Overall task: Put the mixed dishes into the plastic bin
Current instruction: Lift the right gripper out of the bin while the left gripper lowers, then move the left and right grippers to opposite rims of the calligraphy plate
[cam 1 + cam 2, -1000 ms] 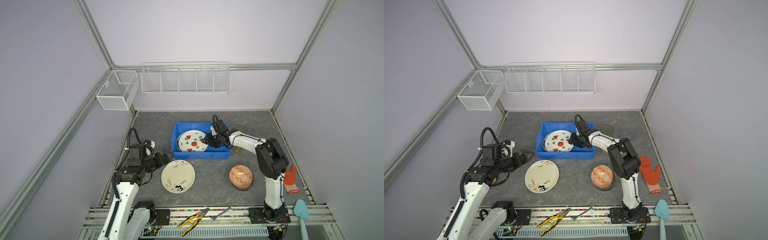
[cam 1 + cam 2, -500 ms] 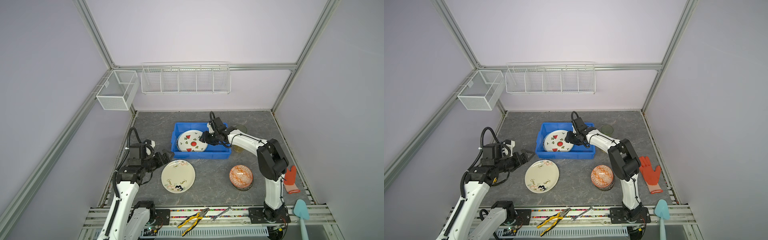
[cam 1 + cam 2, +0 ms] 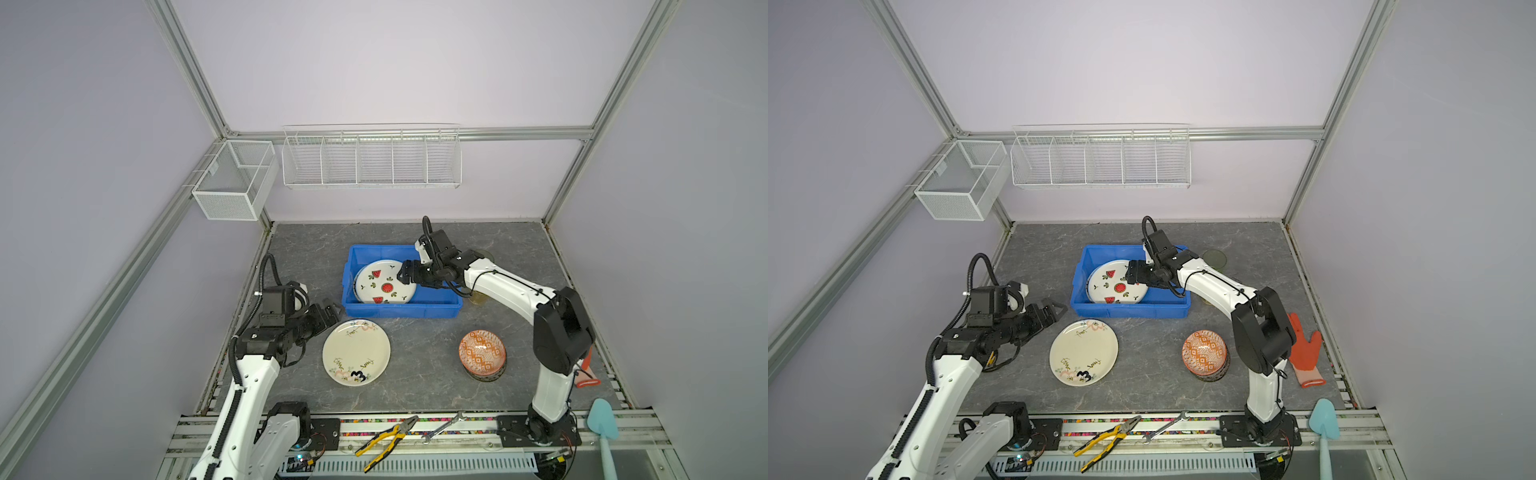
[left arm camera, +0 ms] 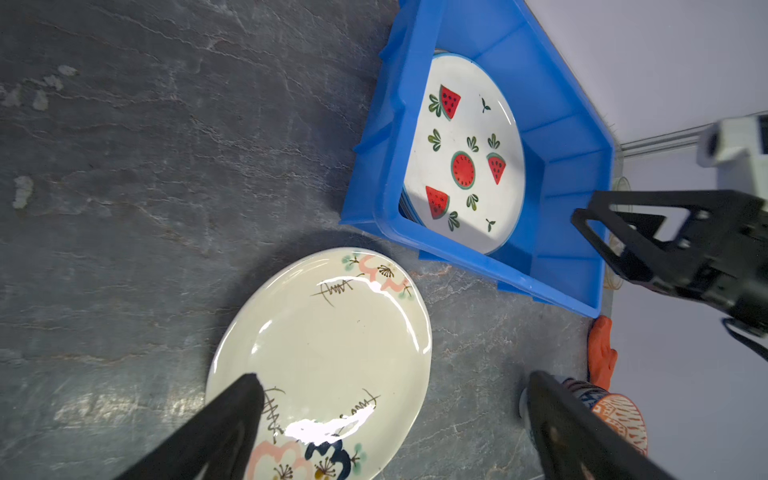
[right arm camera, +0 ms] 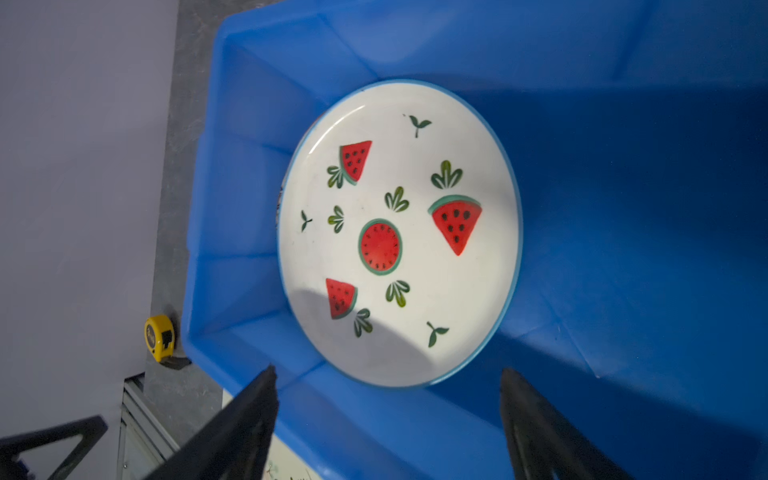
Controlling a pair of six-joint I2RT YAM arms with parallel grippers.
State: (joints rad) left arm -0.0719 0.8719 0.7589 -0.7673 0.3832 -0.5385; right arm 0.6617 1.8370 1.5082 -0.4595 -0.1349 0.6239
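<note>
The blue plastic bin [image 3: 415, 309] [image 3: 1129, 309] stands mid-table. In it lies the white watermelon plate [image 3: 380, 286] [image 5: 399, 232], with another rim showing under it in the left wrist view. My right gripper [image 3: 405, 276] [image 5: 387, 372] hovers open over the plate's right edge, holding nothing. The cream floral plate [image 3: 356, 352] [image 4: 332, 340] lies on the table in front of the bin. My left gripper [image 3: 328, 309] [image 4: 392, 376] is open just left of that plate, empty. An orange patterned bowl [image 3: 482, 353] sits front right. A green glass [image 3: 1215, 258] stands behind the right arm.
Yellow-handled pliers [image 3: 386, 440] and a wrench [image 3: 442, 426] lie on the front rail. An orange glove [image 3: 1306, 353] and a teal tool [image 3: 604, 432] are at the right. A yellow tape measure [image 5: 159, 337] sits beside the bin. White wire baskets [image 3: 370, 160] hang on the back wall.
My right gripper has risen over the bin and opened, letting go of the watermelon plate, which now rests in the bin. The left arm has stayed put.
</note>
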